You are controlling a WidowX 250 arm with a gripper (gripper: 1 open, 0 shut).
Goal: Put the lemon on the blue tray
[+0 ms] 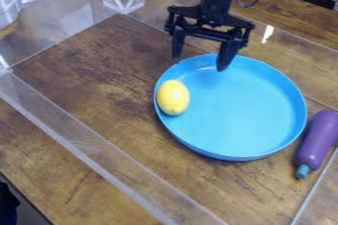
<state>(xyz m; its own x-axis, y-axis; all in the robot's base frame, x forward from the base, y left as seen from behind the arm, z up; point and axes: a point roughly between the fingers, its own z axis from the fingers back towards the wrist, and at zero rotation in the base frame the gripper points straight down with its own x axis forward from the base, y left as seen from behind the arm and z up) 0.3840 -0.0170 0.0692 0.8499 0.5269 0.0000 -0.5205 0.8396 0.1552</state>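
Where the dark wooden bench [93,81] meets clear plastic walls [53,22], the blue tray [251,120] holds the lemon [173,98] at its left rim. A purple eggplant toy [317,140] lies beside it, perhaps touching. The hand [201,50] hangs spread wide and empty over the far rim.

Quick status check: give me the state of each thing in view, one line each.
lemon: resting inside the tray at its left edge, free of the gripper.
blue tray: flat on the table, holding only the lemon.
gripper: open, pointing down over the tray's far rim, holding nothing.
purple eggplant toy: lying on the table right of the tray, outside it.
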